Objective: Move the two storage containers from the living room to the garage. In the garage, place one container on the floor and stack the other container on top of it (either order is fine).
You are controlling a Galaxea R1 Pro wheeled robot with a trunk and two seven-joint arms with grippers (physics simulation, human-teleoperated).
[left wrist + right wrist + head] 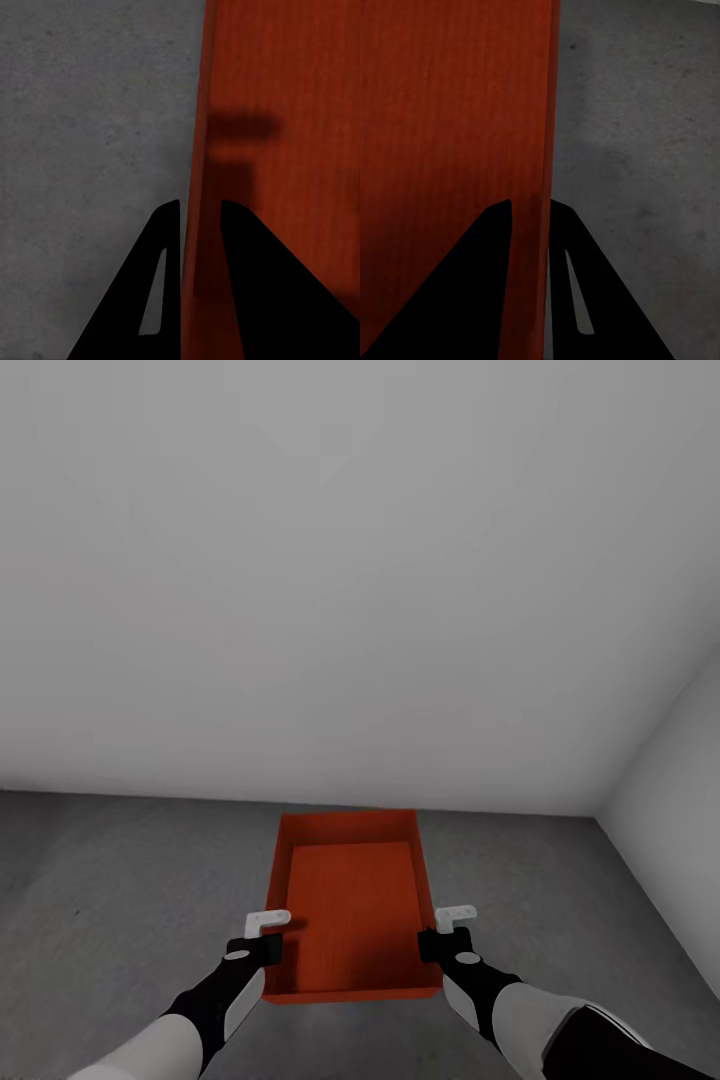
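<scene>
- Container (pixel 352 905), orange-red and shaped like a box, sits in the middle of the head view, open side up, with nothing inside it.
- It is held over the floor (pixel 110 890), which is dark grey and speckled. I cannot tell if its bottom touches the floor or hangs just above it.
- A plain white wall (pixel 350 560) stands behind it, and another white wall (pixel 675 790) meets it at a corner on the right.
- The left gripper (pixel 268 920) is at the container's left wall, near the end closest to the robot.
- In the left wrist view, the left gripper's fingers (pixel 161 255) are closed on the thin wall (pixel 196 150), one dark finger on the outside and one on the inside.
- The right gripper (pixel 455 913) is at the container's right wall, across from the left one.
- In the right wrist view, its fingers (pixel 495 255) pinch that wall (pixel 547 112) the same way, one on each side.
- Both arms reach forward from the bottom of the head view, black at the wrists and white further back.
</scene>
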